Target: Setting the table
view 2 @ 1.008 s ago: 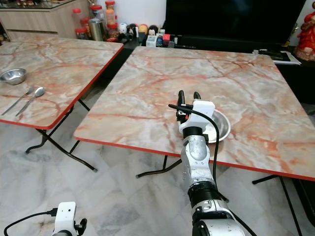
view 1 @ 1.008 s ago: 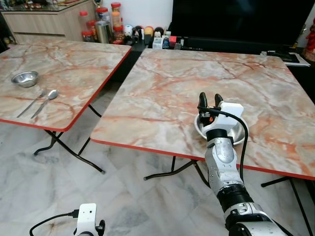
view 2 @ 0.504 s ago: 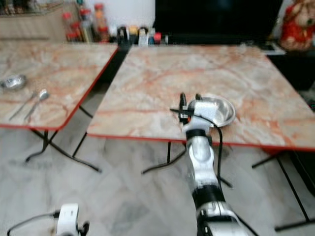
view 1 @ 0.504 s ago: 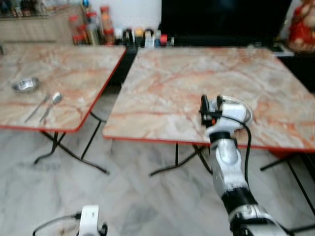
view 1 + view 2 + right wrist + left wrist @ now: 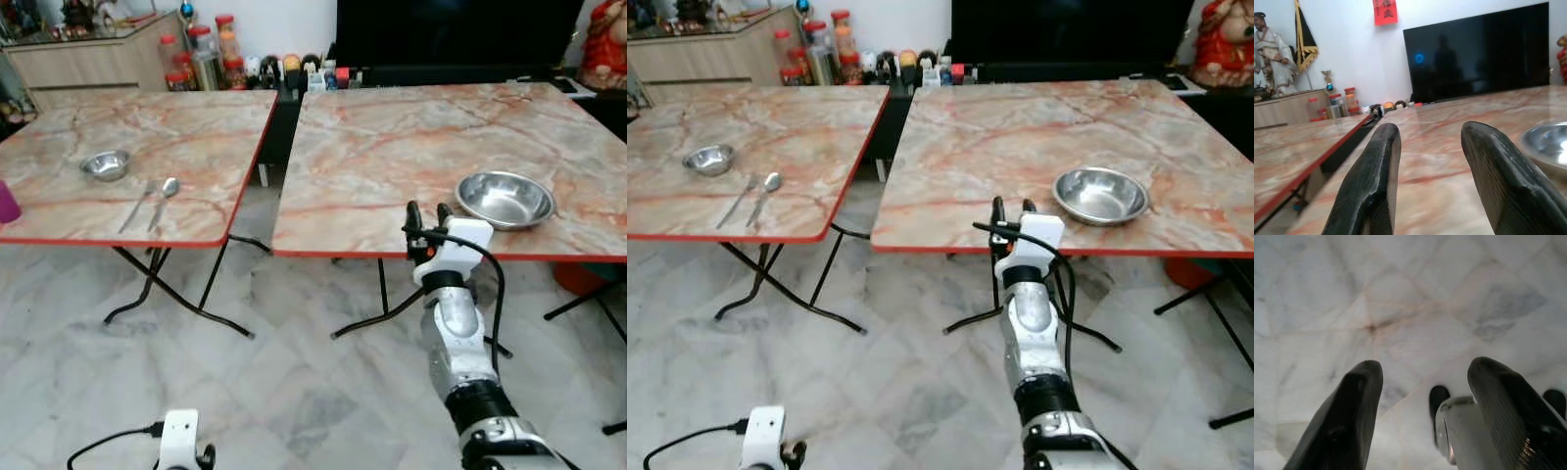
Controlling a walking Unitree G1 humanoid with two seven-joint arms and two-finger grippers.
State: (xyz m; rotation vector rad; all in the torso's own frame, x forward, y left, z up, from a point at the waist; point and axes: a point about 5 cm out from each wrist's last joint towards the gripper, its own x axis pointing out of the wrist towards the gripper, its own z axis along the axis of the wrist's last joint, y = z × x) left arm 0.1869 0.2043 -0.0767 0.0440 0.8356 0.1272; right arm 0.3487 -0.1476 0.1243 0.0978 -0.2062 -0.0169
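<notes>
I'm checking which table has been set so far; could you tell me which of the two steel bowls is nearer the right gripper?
The larger bowl on the right-hand table, just beyond the right gripper; the smaller bowl sits on the left table beside the cutlery.

Both head eyes look forward and down on two marble tables (image 5: 411, 147) from a distance; the right wrist camera skims the tabletop toward the television (image 5: 1476, 54) at twelve o'clock; the left faces the floor (image 5: 1400, 308).

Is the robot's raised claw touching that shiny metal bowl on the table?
Apart. In the left eye view, bare marble tabletop separates the open right gripper from the large steel bowl.
</notes>
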